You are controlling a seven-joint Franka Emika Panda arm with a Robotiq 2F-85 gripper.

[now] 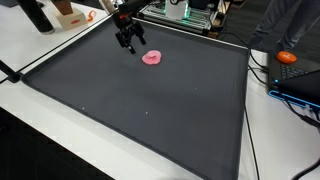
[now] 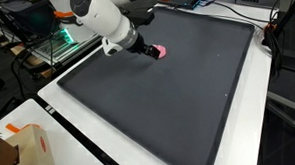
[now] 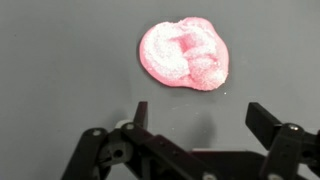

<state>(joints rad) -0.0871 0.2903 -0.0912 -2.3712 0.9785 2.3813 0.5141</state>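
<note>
A crumpled pink soft lump [image 3: 184,54] lies on the dark mat; it also shows as the pink lump [image 1: 153,57] and the pink lump [image 2: 157,52] in both exterior views. My gripper [image 3: 201,113] hangs just above the mat, a little short of the lump, jaws spread wide with bare mat between them. In an exterior view the gripper [image 1: 128,42] stands just left of the lump, close to the mat's far edge. In an exterior view the gripper [image 2: 146,51] and the white arm [image 2: 103,16] partly cover the lump.
The dark mat [image 1: 150,110] lies on a white table. An orange object [image 1: 288,58] and a laptop sit at one side, a cardboard box [image 2: 30,148] near a corner, a wire rack with green lights [image 2: 58,44] beyond the mat's edge.
</note>
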